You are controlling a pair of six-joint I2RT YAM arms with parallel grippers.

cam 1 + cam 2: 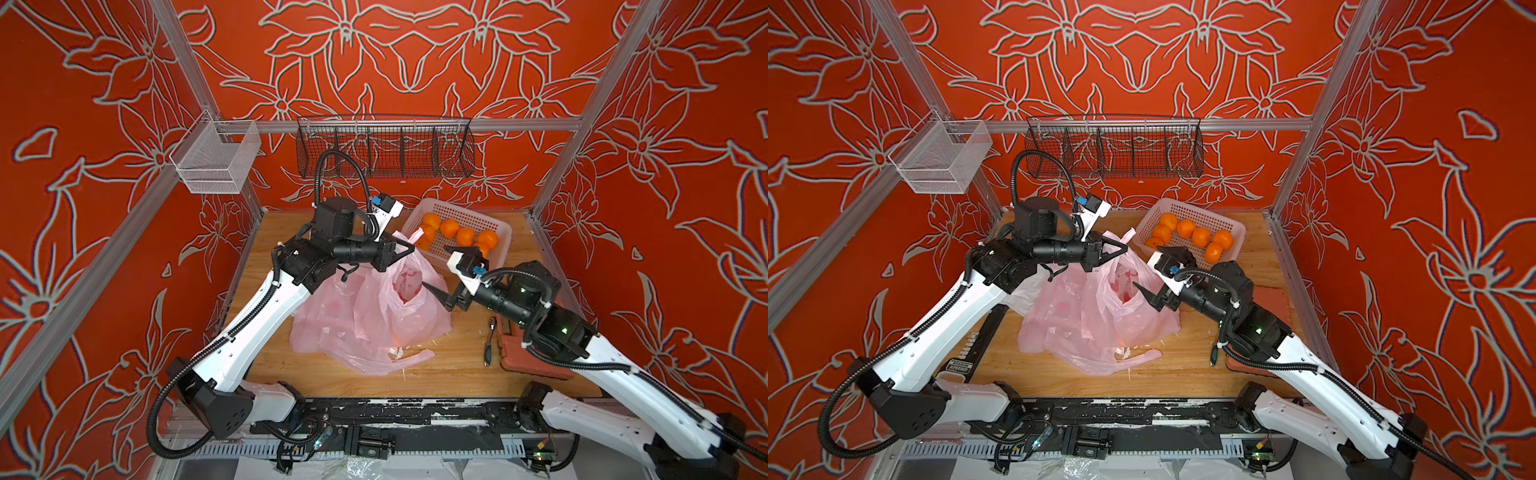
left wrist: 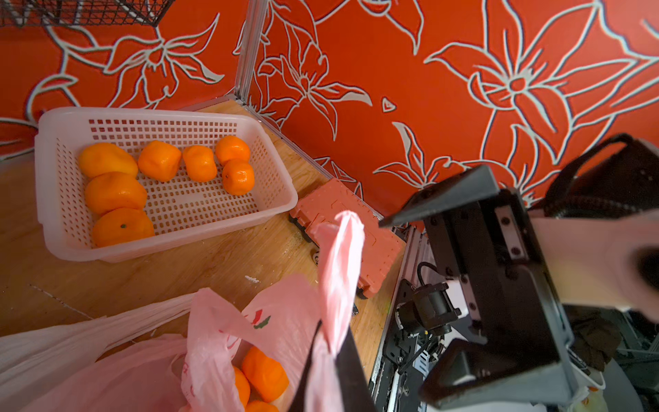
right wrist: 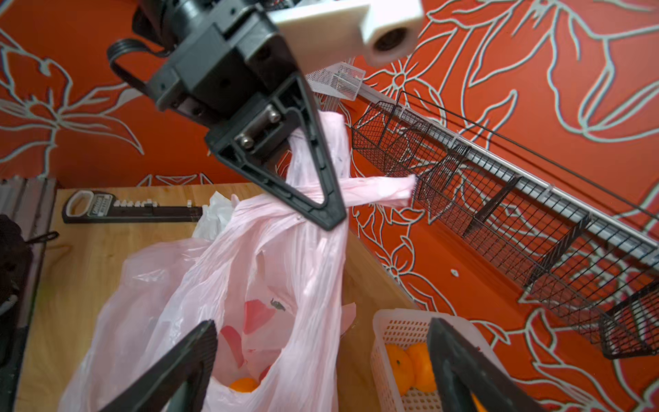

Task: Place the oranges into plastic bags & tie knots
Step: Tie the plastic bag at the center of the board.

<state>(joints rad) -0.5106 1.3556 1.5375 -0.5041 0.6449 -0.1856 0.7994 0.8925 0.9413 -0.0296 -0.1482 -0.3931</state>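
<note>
A pink plastic bag point(image 1: 399, 299) stands on the table's middle, its mouth held up. My left gripper point(image 1: 409, 248) is shut on its bunched handle point(image 2: 340, 249) above the bag. In the right wrist view the handles cross at the left gripper point(image 3: 321, 214), and one strap end point(image 3: 378, 192) sticks out sideways. I cannot tell whether that makes a knot. Oranges point(image 2: 264, 374) lie inside the bag. My right gripper point(image 1: 440, 268) is open beside the bag's mouth, holding nothing. Several oranges point(image 1: 449, 228) sit in the white basket point(image 1: 469, 212). A second pink bag point(image 1: 324, 328) lies flat.
An orange-red case point(image 1: 532, 353) and a small tool point(image 1: 489, 340) lie at the front right under my right arm. A black tool holder point(image 3: 132, 208) and white plastic point(image 1: 1021, 297) lie at the left. A wire basket point(image 1: 384, 151) and a mesh box point(image 1: 216, 158) hang on the rails.
</note>
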